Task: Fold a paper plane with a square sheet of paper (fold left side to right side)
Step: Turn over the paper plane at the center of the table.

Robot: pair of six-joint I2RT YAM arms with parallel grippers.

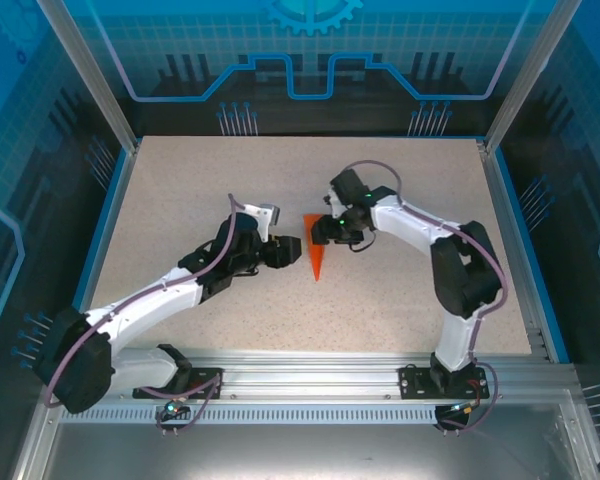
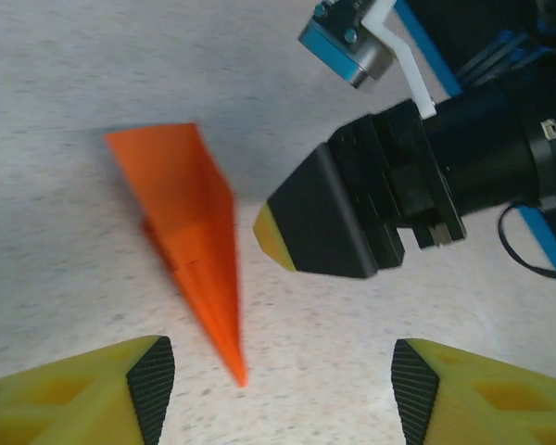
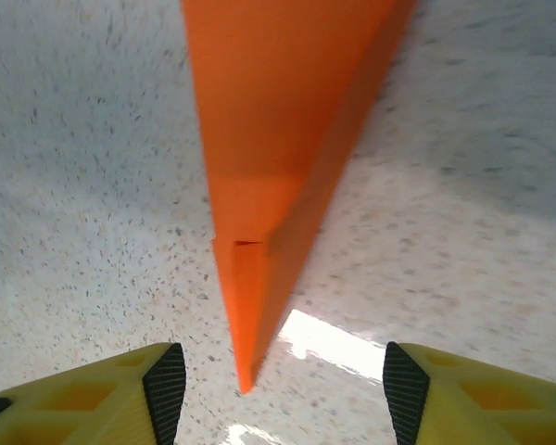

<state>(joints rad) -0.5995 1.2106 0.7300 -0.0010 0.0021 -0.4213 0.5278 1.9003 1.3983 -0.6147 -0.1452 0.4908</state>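
The paper plane (image 1: 317, 252) lies mid-bench (image 1: 170, 200), a narrow orange wedge with its wide end far and its sharp tip pointing near. The left arm stretches low from its near-left base, running diagonally toward the centre. Its claw (image 1: 286, 249) sits just left of the plane, fingers (image 2: 148, 380) spread and empty. The right arm rises from its near-right base, bends at the elbow and reaches left, with its claw (image 1: 321, 231) beside the plane's wide end. Its fingers (image 3: 167, 385) are spread, the plane's narrow end lying between them with bench visible on either side.
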